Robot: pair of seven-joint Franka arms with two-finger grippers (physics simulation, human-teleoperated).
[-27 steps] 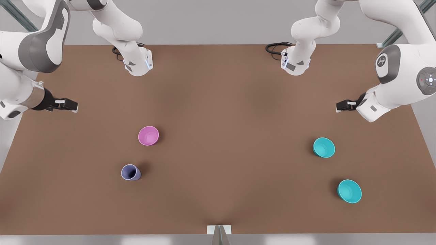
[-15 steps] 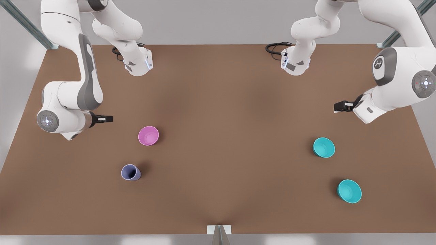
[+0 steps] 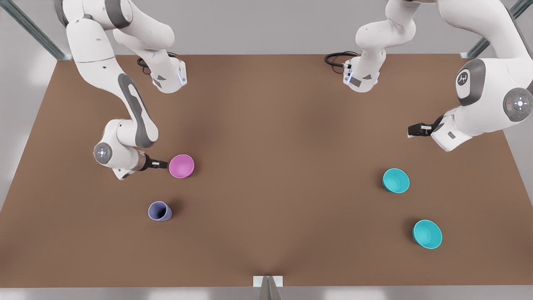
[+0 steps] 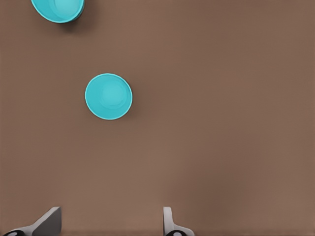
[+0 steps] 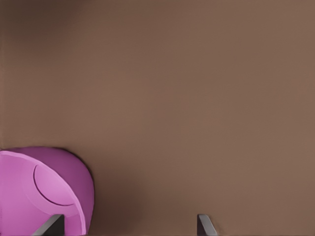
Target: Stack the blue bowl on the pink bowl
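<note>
The pink bowl point(image 3: 181, 166) stands upright on the table's left half in the front view. My right gripper point(image 3: 165, 164) is low beside it, open, its tip right at the bowl's outer rim. In the right wrist view the pink bowl point(image 5: 42, 191) sits by one finger point(image 5: 51, 225), with the right gripper point(image 5: 128, 228) open. A blue bowl point(image 3: 396, 180) and a second alike teal bowl point(image 3: 427, 234) stand at the front view's right. My left gripper point(image 3: 412, 130) waits, open, behind them and apart. The left wrist view shows the left gripper point(image 4: 108, 228), the nearer bowl point(image 4: 109, 96) and the other point(image 4: 58, 9).
A small lavender cup point(image 3: 160, 211) stands in front of the pink bowl, toward the table's near edge. The brown table point(image 3: 275, 137) is bare between the two groups. A small white bracket point(image 3: 268, 281) sits at the near edge's middle.
My right arm swung in from the front view's far left and lowered until its gripper reached the pink bowl's rim. The left gripper shifted only slightly. The bowls have not moved.
</note>
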